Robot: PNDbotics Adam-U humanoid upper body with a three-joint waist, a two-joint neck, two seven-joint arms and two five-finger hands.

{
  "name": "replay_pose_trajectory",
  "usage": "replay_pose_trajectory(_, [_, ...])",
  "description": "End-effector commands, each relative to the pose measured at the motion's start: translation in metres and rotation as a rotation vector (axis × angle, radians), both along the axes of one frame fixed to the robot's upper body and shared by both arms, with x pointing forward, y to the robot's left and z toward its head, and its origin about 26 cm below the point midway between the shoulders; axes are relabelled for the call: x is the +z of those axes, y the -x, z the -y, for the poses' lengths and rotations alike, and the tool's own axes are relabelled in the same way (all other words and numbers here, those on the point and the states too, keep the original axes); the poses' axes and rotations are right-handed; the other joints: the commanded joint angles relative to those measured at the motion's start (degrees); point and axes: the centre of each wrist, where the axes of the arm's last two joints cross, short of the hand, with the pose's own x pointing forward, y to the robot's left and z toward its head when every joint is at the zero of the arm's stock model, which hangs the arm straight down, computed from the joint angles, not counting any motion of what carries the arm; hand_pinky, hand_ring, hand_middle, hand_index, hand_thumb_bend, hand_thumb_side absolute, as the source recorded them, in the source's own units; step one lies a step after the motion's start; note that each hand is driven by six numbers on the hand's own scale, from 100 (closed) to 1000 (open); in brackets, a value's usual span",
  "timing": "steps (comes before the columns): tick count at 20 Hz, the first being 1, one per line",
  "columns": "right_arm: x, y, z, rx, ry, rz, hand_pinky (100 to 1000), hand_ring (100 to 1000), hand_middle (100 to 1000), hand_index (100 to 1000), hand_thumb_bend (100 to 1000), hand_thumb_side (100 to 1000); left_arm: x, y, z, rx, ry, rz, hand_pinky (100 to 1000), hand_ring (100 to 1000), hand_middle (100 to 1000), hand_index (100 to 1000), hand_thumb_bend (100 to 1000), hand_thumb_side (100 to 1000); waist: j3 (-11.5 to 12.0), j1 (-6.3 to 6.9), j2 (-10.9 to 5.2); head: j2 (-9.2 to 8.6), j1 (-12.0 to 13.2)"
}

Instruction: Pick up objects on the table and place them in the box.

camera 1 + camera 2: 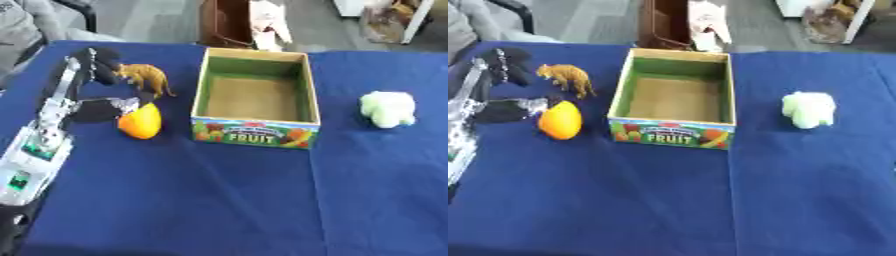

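Left robot hand (96,85) spread open around toy animal (147,77) and orange fruit (141,121), beside box (255,131)

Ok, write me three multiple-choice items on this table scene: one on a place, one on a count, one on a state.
1. Where does the pale green toy lie?
A. Inside the box
B. On the cloth to the right of the box
C. Beside the orange fruit

2. How many loose objects lie on the blue cloth outside the box?
A. One
B. Two
C. Three

3. What is the state of the box?
A. Open-topped and empty
B. Closed with a lid
C. Filled with toys

Answers:
1. B, as it sits alone on the cloth, apart from the box's right wall.
2. C, as the brown animal figure, the orange fruit and the pale green toy are all outside it.
3. A, as its bare brown floor shows with nothing on it.

The left hand is by the brown animal figure.
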Motion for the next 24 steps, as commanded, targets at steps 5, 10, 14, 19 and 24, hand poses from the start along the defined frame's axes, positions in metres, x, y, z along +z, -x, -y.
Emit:
replay_pose_trajectory(5, [0.012,-0.002,0.004,0.014,0.030,0.025,550,713,635,721,100,100,0.024,-0.015,-0.023,0.035,-0.317,-0.134,622,550,575,741,833,186,-0.6,0.20,-1.18,-0.29,0.2])
replay_pose_trajectory(10, [0.011,-0.002,0.003,0.024,0.034,0.020,550,713,635,721,100,100,0.028,-0.034,-0.027,0.045,-0.449,-0.225,646,586,607,756,831,193,-0.8,0.21,-1.39,-0.20,0.4])
replay_pose_trajectory(14, [0.010,-0.002,0.002,0.026,0.033,0.017,550,713,635,721,100,100,0.026,-0.049,-0.024,0.036,-0.517,-0.287,656,601,624,762,830,194,-1.0,0.18,-1.44,-0.17,0.3])
replay_pose_trajectory(19, [0.009,-0.002,0.002,0.028,0.032,0.014,550,713,635,721,100,100,0.017,-0.067,-0.017,0.010,-0.587,-0.368,673,617,652,768,832,207,-1.2,0.21,-1.48,-0.12,0.3])
replay_pose_trajectory(24, [0.009,-0.001,0.002,0.025,0.031,0.012,549,713,635,721,100,100,0.004,-0.078,-0.013,0.007,-0.661,-0.418,683,632,673,772,833,213,-1.3,0.18,-1.48,-0.06,0.3])
